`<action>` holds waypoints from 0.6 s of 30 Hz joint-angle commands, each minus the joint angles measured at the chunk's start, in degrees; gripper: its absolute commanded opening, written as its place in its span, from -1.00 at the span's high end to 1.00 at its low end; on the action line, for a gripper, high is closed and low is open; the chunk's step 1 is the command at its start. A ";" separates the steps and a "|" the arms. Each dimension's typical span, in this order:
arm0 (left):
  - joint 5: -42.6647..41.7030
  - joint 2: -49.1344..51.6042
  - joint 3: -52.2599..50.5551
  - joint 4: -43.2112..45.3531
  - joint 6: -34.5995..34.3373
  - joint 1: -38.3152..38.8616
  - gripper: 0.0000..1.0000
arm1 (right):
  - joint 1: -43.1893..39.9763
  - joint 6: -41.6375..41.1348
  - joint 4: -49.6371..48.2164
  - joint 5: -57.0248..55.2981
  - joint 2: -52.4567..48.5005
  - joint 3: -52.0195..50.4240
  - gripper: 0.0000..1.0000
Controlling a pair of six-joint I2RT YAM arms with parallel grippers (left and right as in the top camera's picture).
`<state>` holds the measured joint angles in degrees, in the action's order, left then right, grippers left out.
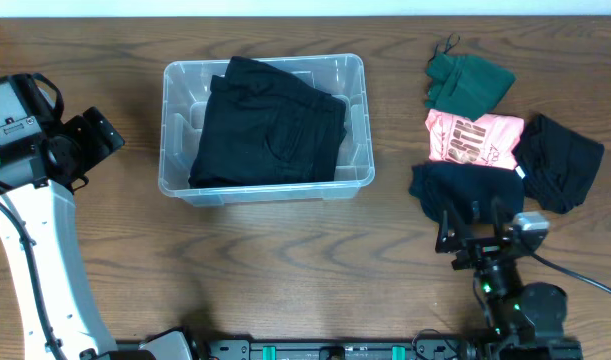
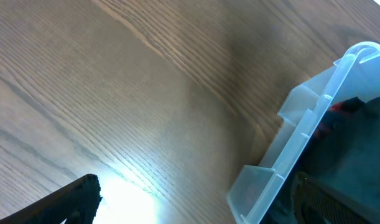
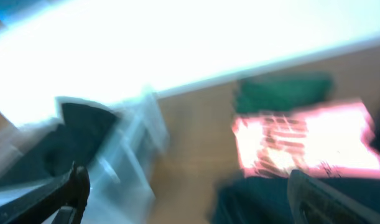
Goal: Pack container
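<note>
At 4 o'clock the right fingers [image 3: 74,190] are seen spread and empty. At 9 o'clock the left fingers [image 2: 78,198] are likewise spread over the wood-grain surface [image 1: 285,260]. The container [image 1: 177,130] is set toward 11 o'clock, with a black garment [image 1: 270,125] folded inside. Loose clothes [image 1: 475,135] are laid at 2 o'clock.

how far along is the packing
Done: one black garment lies in the container. In hand: nothing; the right end effector hangs open at the navy garment's near edge. To pack: navy garment, green garment, pink shirt and second black piece, all on the table.
</note>
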<state>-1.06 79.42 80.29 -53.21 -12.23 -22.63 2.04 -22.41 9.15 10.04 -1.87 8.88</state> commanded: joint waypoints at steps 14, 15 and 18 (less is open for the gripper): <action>0.68 0.26 0.28 -0.13 -0.55 -0.17 -0.96 | -1.55 5.86 24.02 4.24 -53.27 45.51 -0.98; 0.68 0.26 0.28 -0.13 -0.55 -0.17 -0.96 | -1.99 6.60 27.45 4.52 -57.24 50.12 -0.98; 0.68 0.26 0.28 -0.13 -0.55 -0.17 -0.96 | -3.50 10.10 35.85 6.91 -68.41 63.93 -0.99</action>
<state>-1.06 79.44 80.29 -53.41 -12.23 -22.63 0.08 -17.04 41.82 14.52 -63.57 63.11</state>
